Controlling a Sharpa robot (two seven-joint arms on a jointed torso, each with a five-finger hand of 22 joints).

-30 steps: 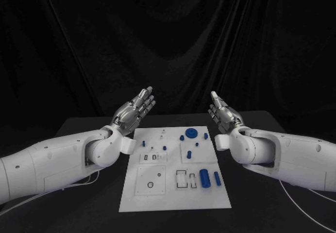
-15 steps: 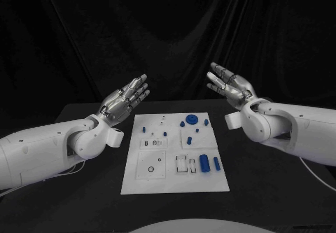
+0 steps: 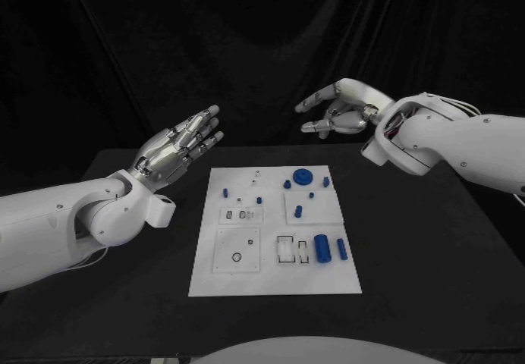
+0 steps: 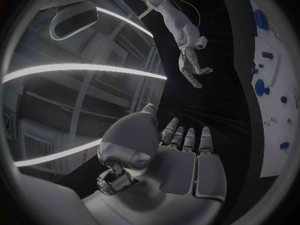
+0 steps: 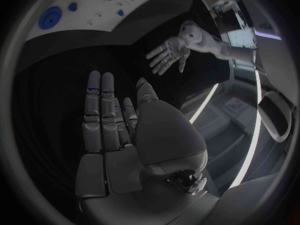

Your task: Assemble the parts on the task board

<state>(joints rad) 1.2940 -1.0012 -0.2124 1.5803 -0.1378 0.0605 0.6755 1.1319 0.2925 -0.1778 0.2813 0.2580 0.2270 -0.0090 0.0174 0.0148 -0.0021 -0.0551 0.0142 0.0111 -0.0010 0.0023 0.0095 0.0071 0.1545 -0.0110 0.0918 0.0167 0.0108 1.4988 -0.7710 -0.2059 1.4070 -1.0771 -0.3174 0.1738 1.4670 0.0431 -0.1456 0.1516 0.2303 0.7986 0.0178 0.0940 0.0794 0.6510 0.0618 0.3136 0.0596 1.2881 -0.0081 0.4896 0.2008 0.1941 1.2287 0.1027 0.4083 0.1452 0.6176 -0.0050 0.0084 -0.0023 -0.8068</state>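
The white task board [image 3: 274, 284] lies flat in the middle of the black table. Blue parts rest on it: a round disc [image 3: 300, 176] at the far end, a thick cylinder [image 3: 322, 248] and a thinner pin [image 3: 341, 249] nearer me. My left hand [image 3: 180, 144] is raised in the air left of the board, fingers straight and spread, holding nothing. My right hand [image 3: 341, 110] hovers high beyond the board's far right corner, fingers bent loosely toward the left, with nothing in it. The left wrist view has the left hand [image 4: 181, 155], the right hand [image 4: 190, 67] and the board [image 4: 278, 85].
Several small blue pegs [image 3: 227, 192] and dark recesses [image 3: 284, 250] dot the board. Black table [image 3: 426, 250] surrounds the board on all sides, with black cloth behind. The right wrist view has the right hand [image 5: 112, 130], the left hand [image 5: 167, 52] and the disc [image 5: 50, 17].
Both arms have lifted a little. The right hand has moved most and turned its fingers to the left. The parts have not moved; the camera has shifted.
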